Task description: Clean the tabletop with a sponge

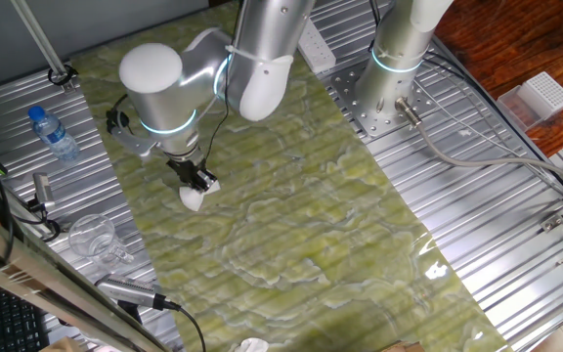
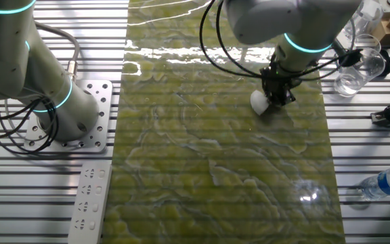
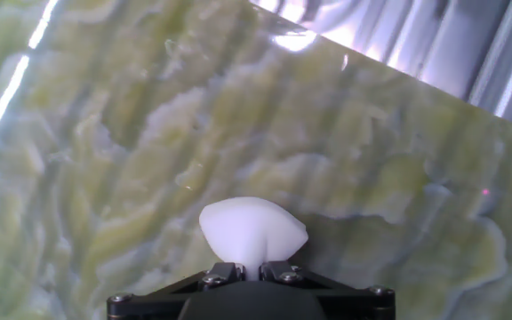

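The yellow-green veined tabletop (image 1: 291,225) (image 2: 215,149) (image 3: 132,133) runs the length of the table. My black gripper (image 1: 199,182) (image 2: 276,95) (image 3: 249,269) is shut on the white sponge (image 1: 193,198) (image 2: 258,102) (image 3: 252,229), which bulges out past the fingertips. The sponge is pressed down onto the tabletop near its edge, on the side where the glass cup stands. In the hand view the sponge is squeezed narrow between the two fingers.
Ribbed metal panels flank the sheet. A water bottle (image 1: 55,134) (image 2: 384,183) and a glass cup (image 1: 96,240) (image 2: 357,68) stand on the near panel. A second arm's base (image 1: 399,68) (image 2: 53,102) and a power strip (image 2: 90,196) sit on the other side.
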Action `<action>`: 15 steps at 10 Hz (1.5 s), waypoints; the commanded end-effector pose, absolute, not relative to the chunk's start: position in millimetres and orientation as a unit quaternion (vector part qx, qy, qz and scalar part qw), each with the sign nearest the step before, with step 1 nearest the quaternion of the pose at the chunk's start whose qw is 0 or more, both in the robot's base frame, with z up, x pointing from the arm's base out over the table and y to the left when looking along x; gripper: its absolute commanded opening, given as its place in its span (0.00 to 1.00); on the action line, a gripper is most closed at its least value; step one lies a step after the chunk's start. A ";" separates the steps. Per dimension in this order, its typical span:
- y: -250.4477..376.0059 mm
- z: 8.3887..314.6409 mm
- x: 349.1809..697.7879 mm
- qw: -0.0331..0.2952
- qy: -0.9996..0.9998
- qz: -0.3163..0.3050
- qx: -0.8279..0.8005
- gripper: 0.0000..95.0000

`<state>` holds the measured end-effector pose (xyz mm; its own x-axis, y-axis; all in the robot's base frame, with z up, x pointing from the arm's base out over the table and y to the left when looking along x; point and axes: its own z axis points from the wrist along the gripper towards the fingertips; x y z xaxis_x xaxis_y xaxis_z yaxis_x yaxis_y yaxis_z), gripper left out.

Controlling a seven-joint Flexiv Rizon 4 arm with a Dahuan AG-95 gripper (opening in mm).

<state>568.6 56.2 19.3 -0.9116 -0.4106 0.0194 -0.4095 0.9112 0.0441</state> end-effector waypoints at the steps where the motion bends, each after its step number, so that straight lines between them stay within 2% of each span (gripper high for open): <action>1: 68.4 19.4 564.4 0.016 -0.979 -0.021 0.200 0.00; 8: 107.5 17.2 541.8 0.018 -0.986 -0.040 0.161 0.00; 15: 96.1 7.8 498.1 0.039 -0.987 -0.051 0.150 0.00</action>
